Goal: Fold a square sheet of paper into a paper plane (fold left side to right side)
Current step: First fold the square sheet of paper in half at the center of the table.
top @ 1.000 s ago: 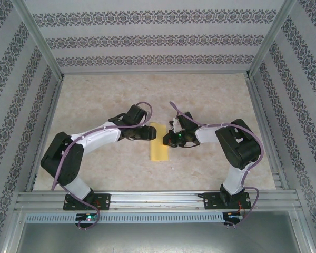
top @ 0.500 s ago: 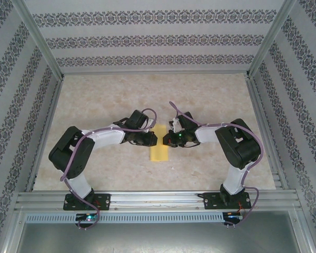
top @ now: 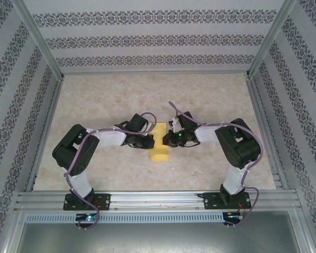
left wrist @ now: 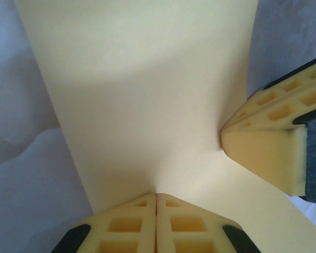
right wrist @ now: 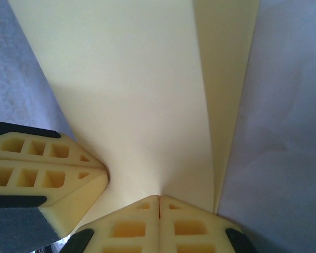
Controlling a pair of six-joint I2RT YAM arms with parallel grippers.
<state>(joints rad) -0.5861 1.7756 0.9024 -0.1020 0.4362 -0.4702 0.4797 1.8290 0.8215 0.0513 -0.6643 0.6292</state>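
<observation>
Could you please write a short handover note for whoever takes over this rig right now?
Left gripper: shut, pinching the yellow sheet at its left edge.
Right gripper: shut, pinching the same sheet from the opposite edge, close to the left gripper.
Sheet: mid-table, a narrow strip running away from the arm bases, curving near the pinches.
Done: it appears folded over; the right wrist view shows a second layer along one edge.
Left: no pointed dart shape yet, so the nose and wing folds likely remain.
</observation>
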